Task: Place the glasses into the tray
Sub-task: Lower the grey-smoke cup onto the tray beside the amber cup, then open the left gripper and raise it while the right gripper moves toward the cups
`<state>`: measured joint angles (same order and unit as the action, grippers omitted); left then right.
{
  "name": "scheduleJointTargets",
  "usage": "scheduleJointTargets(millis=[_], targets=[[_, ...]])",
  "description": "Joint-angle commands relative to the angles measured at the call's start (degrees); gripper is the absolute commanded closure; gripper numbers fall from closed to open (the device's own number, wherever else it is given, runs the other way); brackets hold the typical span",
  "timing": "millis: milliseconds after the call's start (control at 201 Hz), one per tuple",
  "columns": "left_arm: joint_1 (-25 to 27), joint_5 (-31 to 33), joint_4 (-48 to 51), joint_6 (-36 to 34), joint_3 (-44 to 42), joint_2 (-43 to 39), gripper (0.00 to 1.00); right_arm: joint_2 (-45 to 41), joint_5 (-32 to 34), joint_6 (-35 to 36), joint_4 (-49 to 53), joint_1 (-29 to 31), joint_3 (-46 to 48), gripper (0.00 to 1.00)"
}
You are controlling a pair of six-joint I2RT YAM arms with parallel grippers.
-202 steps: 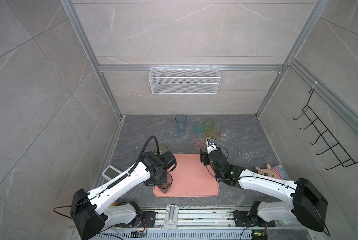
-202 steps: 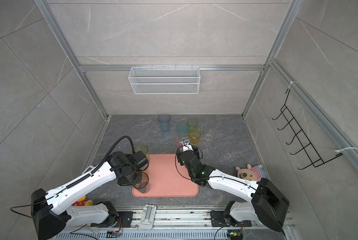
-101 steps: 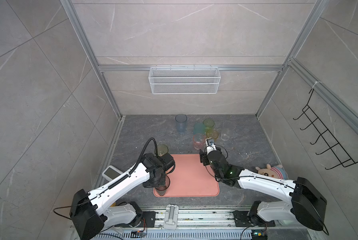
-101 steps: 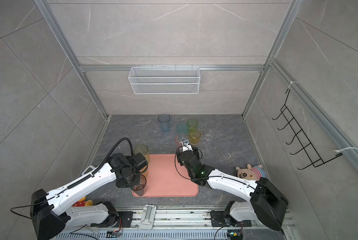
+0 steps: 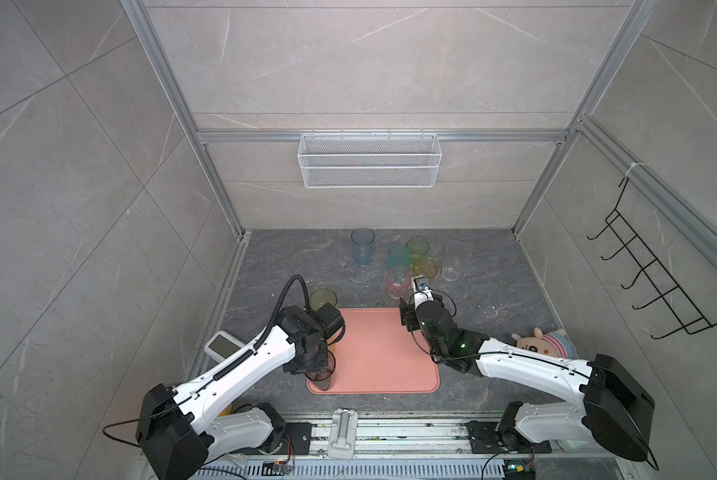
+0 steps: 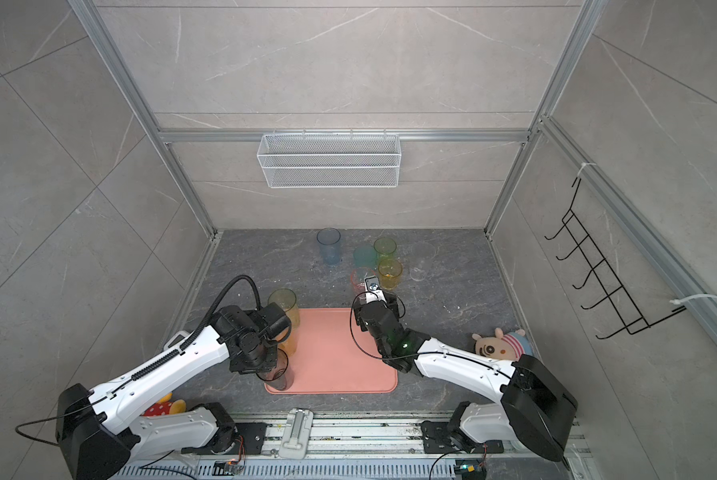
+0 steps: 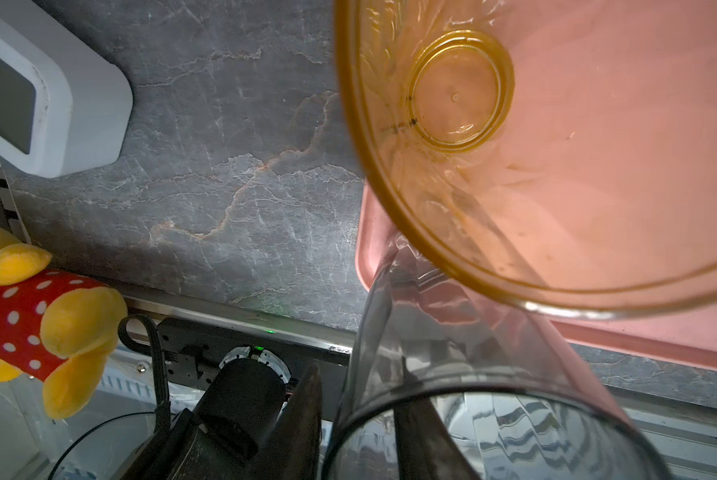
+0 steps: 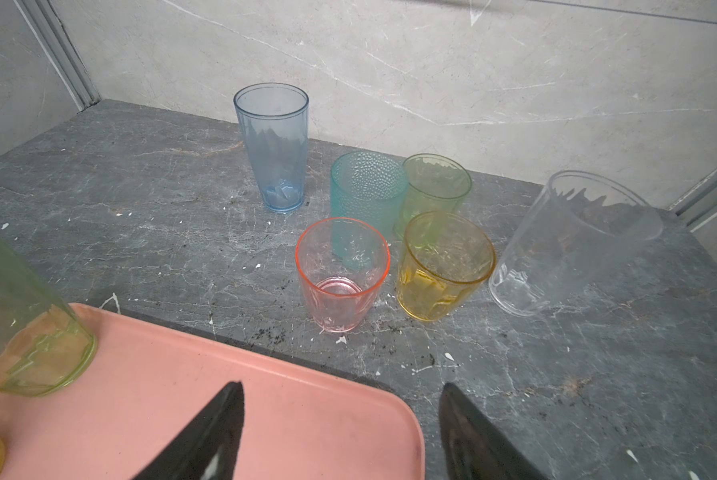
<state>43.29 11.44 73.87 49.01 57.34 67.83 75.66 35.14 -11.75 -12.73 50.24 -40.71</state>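
3 of the 9 glasses are in the tray point(image 5: 381, 353), all along its left edge in both top views. The yellow-green glass point(image 5: 322, 298) stands at the upper left corner and the amber glass point(image 7: 456, 95) just below it. The smoky grey glass point(image 5: 322, 376) stands at the lower left corner, hard by the rim.

The left pincer point(image 7: 357, 386) straddles that grey glass's wall, with 1 finger inside and 1 outside. Its jaws stand slightly apart and, as far as I can see, do not pinch it. The right pincer point(image 8: 341, 386) is spread wide and empty, and it hangs over the tray's upper right corner.

6 glasses are left on the counter point(image 5: 290, 266), in the upper middle of the top views:
- The blue-grey glass point(image 8: 271, 145) stands alone at the left.
- The teal glass point(image 8: 367, 191), green glass point(image 8: 436, 187), pink glass point(image 8: 342, 274) and yellow glass point(image 8: 446, 266) are packed close together.
- The clear glass point(image 8: 573, 241) stands at the right.

So I judge the task about a third done.

The tray's middle and right half are bare, so there is plenty of room to set glasses down. The pink glass is nearest the tray and open on its near side. The teal and green glasses leave little gap for fingers.
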Motion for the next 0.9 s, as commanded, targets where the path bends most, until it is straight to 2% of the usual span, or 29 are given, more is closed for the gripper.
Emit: scheduleJointTargets(millis=[0,299,533,712,896], targets=[[-0.8,0.1,1.1,-1.9,3.0,-1.2,0.64,0.7,-0.1,0.1,-0.3,0.3,-0.6,0.25],[-2.5,2.3,2.9,-5.7,9.6,-0.1,0.56,0.2,0.1,-0.1,0.5,0.3,-0.7,0.25],[-5.1,3.7,-3.6,-12.3,16.9,1.4,0.53,-2.6,0.1,-2.0,2.8,0.3,-0.8,0.25],[-9.8,4.3,-10.0,-17.7,20.3,2.7,0.47,-2.7,1.0,-5.7,9.9,0.4,-4.6,0.24],[-14.7,5.0,-19.0,-21.6,17.0,-0.1,0.38,-0.4,2.1,-9.3,20.3,0.3,-13.5,0.24]])
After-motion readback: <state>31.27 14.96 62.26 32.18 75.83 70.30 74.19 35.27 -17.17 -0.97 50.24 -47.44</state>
